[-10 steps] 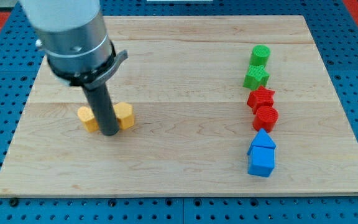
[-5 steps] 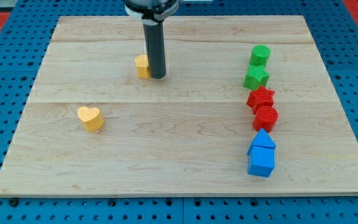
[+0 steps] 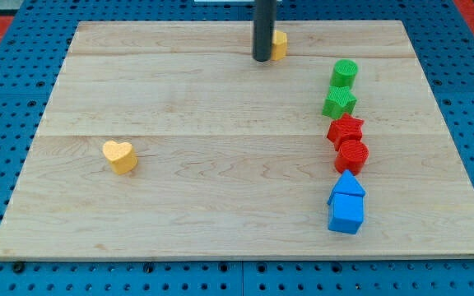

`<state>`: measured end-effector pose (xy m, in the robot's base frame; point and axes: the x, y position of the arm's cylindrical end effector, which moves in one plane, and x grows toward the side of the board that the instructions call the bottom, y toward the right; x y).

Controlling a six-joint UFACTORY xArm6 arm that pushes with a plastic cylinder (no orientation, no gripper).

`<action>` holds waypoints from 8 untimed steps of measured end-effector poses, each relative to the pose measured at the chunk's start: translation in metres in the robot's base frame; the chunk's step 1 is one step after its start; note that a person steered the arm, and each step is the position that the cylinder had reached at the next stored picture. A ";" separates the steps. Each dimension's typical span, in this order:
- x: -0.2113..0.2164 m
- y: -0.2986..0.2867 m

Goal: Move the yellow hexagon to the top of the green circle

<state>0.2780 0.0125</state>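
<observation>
The yellow hexagon (image 3: 279,44) lies near the view's top, partly hidden behind my rod. My tip (image 3: 262,59) rests on the board just left of it, touching or nearly touching. The green circle (image 3: 345,72) sits at the right, further right of the hexagon and slightly lower in the view. The hexagon and the circle are apart.
Below the green circle runs a column: a green star (image 3: 339,102), a red star (image 3: 345,129), a red circle (image 3: 352,154), a blue triangle and a blue cube (image 3: 345,215). A yellow heart (image 3: 119,155) lies at the left.
My tip has moved up and to the right, pushing the yellow hexagon from beside the yellow heart to the board's top middle. The heart stayed in place.
</observation>
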 end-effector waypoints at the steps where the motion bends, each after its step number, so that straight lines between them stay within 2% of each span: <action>1: -0.039 -0.003; 2: -0.050 0.065; 3: -0.050 0.090; 4: -0.080 0.015; 5: -0.030 0.018; 6: -0.007 0.082; 7: -0.014 0.098; 8: -0.082 0.108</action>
<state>0.1956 0.1203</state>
